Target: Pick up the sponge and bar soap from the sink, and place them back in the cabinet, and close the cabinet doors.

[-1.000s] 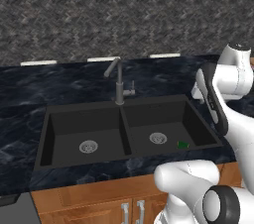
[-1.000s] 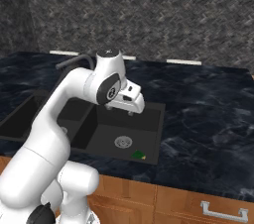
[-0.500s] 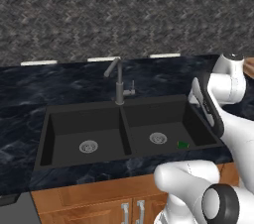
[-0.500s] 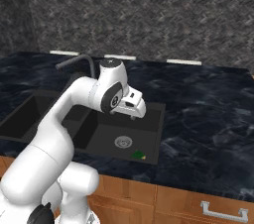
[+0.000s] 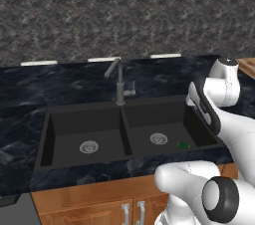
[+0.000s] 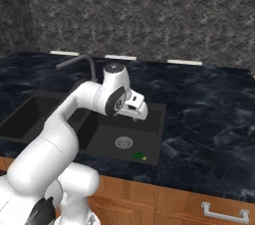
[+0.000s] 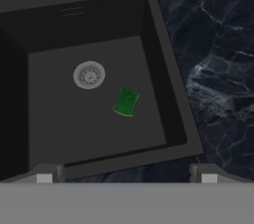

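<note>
The sink (image 5: 50,134) is a matte black double basin sunk into a dark, glossy marbled counter (image 5: 30,94) veined with pale blue-white. Each basin has flat walls, squared corners and a round ribbed metal drain: the left-basin drain (image 5: 88,146) and the right-basin drain (image 5: 158,138). A slim dark grey faucet (image 5: 118,82) with a bent spout rises behind the divider, at 12 o'clock from the middle of the sink. Behind the counter stands a wall of rough grey speckled stone (image 5: 124,15), with three short pale strips along its foot.

The sponge (image 7: 125,101) lies flat on the floor of the right basin, a small rectangular block, dark green on top with a thin yellow edge showing along one side. In the hand view it sits at about 4 o'clock from the drain, near it but apart, and well clear of the basin walls. From the left base view the sponge (image 5: 183,145) is a small green patch at 3 o'clock of the drain; from the right base view the sponge (image 6: 139,156) lies near the front wall.

The gripper (image 7: 126,177) hangs above the right basin with its fingers (image 7: 43,176) spread wide and nothing between them. Nothing lies between it and the sponge. Below the counter run warm brown wooden fronts (image 5: 89,201) with silver bar handles.
</note>
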Robot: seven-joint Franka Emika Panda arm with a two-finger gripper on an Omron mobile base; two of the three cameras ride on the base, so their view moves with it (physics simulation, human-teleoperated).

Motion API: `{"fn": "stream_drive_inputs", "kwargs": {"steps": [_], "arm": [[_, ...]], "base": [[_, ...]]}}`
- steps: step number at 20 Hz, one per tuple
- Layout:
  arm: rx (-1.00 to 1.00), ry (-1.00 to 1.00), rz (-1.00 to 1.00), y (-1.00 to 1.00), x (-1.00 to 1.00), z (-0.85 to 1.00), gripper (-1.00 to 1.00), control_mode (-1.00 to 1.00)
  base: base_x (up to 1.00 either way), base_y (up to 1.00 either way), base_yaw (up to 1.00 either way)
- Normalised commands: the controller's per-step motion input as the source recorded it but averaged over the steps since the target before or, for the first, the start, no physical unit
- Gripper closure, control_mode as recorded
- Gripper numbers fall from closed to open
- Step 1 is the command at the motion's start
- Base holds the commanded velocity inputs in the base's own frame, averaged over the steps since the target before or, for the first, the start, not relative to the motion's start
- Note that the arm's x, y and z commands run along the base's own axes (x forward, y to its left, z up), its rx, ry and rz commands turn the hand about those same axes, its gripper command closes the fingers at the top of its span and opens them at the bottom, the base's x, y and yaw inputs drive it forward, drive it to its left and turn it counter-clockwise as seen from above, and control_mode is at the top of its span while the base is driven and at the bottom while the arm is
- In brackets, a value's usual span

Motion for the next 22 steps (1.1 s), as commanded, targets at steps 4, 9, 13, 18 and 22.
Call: {"fn": "stream_drive_inputs", "kwargs": {"steps": [4,9,13,18,22], "arm": [[0.00,0.00,-0.03,0.00,0.11,-0.15,-1.00,-1.00],[0.00,0.00,-0.04,0.00,0.05,-0.15,-1.00,-1.00],[0.00,0.01,-0.05,0.00,0.00,-0.13,-1.00,-1.00],[0.00,0.04,-0.06,0.00,0.00,-0.06,-1.00,-1.00],[0.00,0.03,-0.04,0.00,0.00,-0.12,-1.00,-1.00]], "base": [[0.00,0.00,0.00],[0.00,0.00,0.00],[0.00,0.00,0.00],[0.00,0.00,0.00],[0.00,0.00,0.00]]}}
